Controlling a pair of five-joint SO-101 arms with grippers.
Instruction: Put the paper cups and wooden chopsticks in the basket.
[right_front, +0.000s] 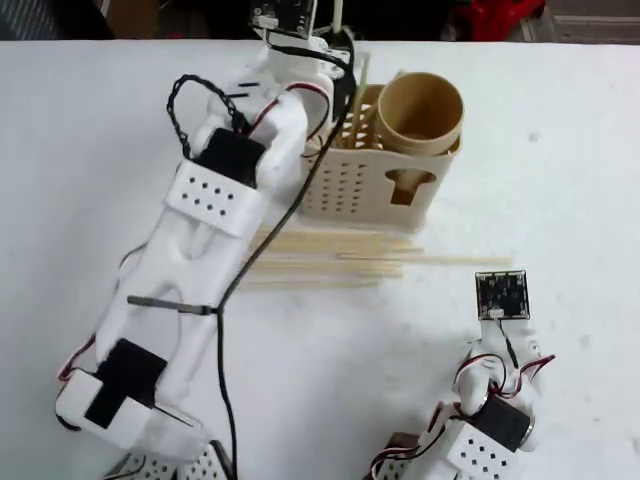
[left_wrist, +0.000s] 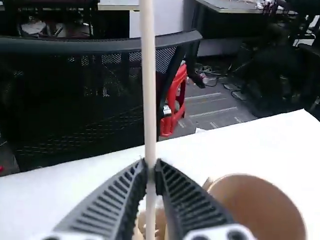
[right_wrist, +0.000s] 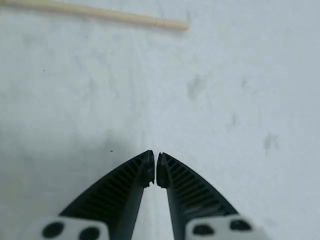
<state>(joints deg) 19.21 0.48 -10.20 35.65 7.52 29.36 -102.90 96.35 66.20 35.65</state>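
- Left gripper (left_wrist: 151, 167): its jaws are clamped on one wooden chopstick (left_wrist: 148, 75), which stands upright over the basket (right_front: 365, 190) at upper centre of the high view.
- You look to be at the drop-in step. The next move calls for lowering the stick into a free compartment beside the cup, then parting the jaws.
- One paper cup (right_front: 420, 112) already sits in the basket's right side.
- More loose chopsticks (right_front: 330, 258) lie bundled on the table (right_front: 560, 180) just below the basket, so plenty of the task remains.
- Right gripper (right_wrist: 154, 167), at lower right, has its jaws together on nothing above bare table.
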